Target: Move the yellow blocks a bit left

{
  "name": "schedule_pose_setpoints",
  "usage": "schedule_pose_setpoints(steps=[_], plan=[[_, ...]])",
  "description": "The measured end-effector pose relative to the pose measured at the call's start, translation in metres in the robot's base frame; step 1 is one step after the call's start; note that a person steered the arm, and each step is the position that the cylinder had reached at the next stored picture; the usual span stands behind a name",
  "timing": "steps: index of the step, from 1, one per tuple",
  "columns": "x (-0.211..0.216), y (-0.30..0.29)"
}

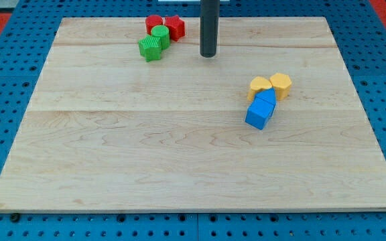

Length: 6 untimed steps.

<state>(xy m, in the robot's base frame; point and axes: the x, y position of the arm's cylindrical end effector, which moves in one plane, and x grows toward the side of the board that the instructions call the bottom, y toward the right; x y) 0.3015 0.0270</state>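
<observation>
Rod tip near the counter's top edge, just right of a red and green cluster, well apart from the yellow blocks. No pincer fitted (a bare rod only). Two yellow blocks, one heart-like, one rounded, at the view's right, touching a blue cube and a blue triangular block below. Approach step, judging by position: next, circling to the yellows' right side, then pushing leftward gently.
</observation>
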Motion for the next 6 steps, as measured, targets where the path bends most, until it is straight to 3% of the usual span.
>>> schedule_pose_setpoints(steps=[2, 4, 6], plan=[[0.022, 0.111], [0.078, 0.17], [0.09, 0.119]])
